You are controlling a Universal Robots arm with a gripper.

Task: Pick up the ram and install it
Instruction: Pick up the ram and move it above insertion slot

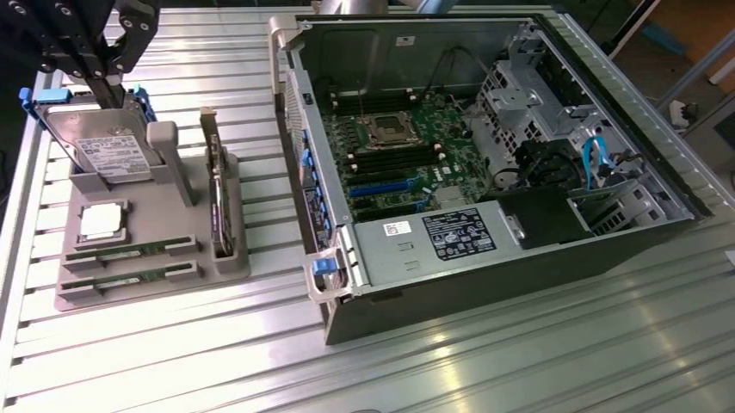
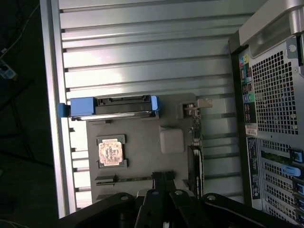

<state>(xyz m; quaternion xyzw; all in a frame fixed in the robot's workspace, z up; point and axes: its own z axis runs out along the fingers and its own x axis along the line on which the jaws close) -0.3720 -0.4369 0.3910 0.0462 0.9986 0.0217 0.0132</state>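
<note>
While the claw hung over the gray tray, its fingers were pinched shut, holding nothing; the ram sat in its slot in the tray, down below the claw and apart from it. The silver hard drive stood just behind the claw; the open computer sat well off to its side.

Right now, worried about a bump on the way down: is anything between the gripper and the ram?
Nothing visible covers the ram, which lies open from above. The shut gripper hangs by the top of the hard drive; the low processor sits on the gray tray.
</note>
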